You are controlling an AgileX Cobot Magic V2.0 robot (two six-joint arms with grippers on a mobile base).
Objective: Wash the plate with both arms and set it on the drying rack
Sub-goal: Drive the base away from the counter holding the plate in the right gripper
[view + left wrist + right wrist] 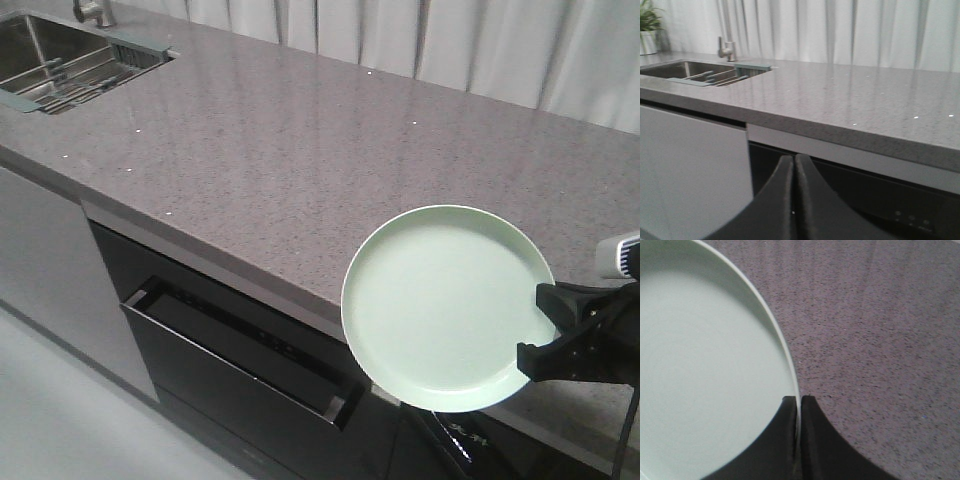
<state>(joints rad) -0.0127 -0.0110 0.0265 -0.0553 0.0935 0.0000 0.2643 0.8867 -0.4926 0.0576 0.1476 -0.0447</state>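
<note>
The pale mint-green plate (445, 305) hangs tilted over the front edge of the grey countertop (250, 150), face toward the camera. My right gripper (545, 330) is shut on its right rim. In the right wrist view the plate (705, 365) fills the left side, and the right gripper (798, 400) pinches the thin rim between both fingers. My left gripper (793, 157) is shut on nothing, above the height of the countertop, near its front edge; it is outside the front view. The drying rack (70, 88) lies across the sink at far left, with its steel rods and grey-blue bars (715, 77).
A steel sink (40, 45) with a faucet (726, 49) is set into the counter's far left corner. Below the counter, a black appliance front (230, 350) with a recessed handle is shut beside a grey cabinet door (690, 165). White curtains hang behind. A potted plant (647, 25) stands at far left.
</note>
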